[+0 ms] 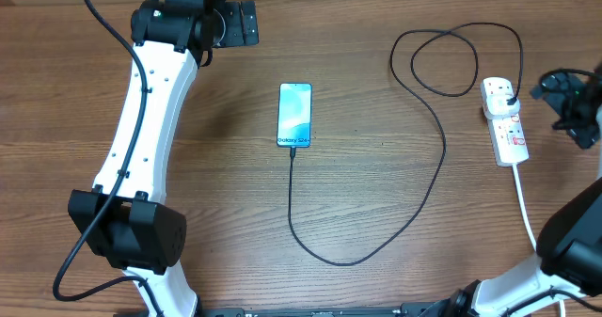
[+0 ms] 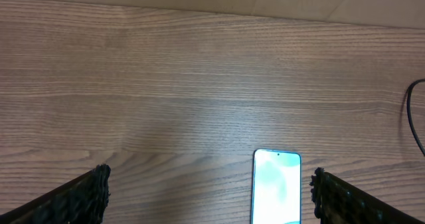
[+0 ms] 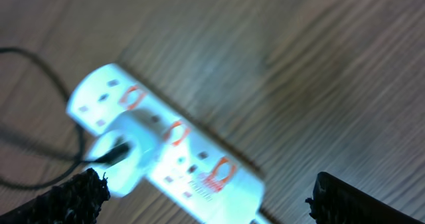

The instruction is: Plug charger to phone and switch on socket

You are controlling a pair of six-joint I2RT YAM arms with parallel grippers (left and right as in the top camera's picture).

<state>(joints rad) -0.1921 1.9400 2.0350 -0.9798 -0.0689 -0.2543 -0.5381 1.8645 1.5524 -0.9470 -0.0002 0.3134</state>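
1. Your left claw [image 2: 209, 183] is released. Its two fingers [image 2: 73, 199] sit wide apart at the lower corners of the wrist view, over bare table [image 2: 199, 84], and grasp nothing.
2. The phone [image 1: 294, 115] lies flat mid-table with its screen up and lit. In the left wrist view its top end shows between the fingers, nearer the right one.
3. The charger [image 1: 290, 195] leaves the phone's lower edge, loops toward the robot's base and climbs to the right. It then coils once and ends at its plug [image 1: 509, 95], which sits in the socket [image 1: 513, 143]. At this size you can't tell whether the tip is fully seated in the phone.
4. The socket lies near the table's right edge, and its white cord [image 1: 527, 209] trails toward the base.
5. Your right claw [image 1: 562, 96] is released too, just beside the socket. Its wrist view is blurred, but it shows the fingers [image 3: 66, 199] spread wide with the strip between them, grasping nothing.
6. Three red switches [image 3: 176, 132] show on the strip. You can't tell how they are set.
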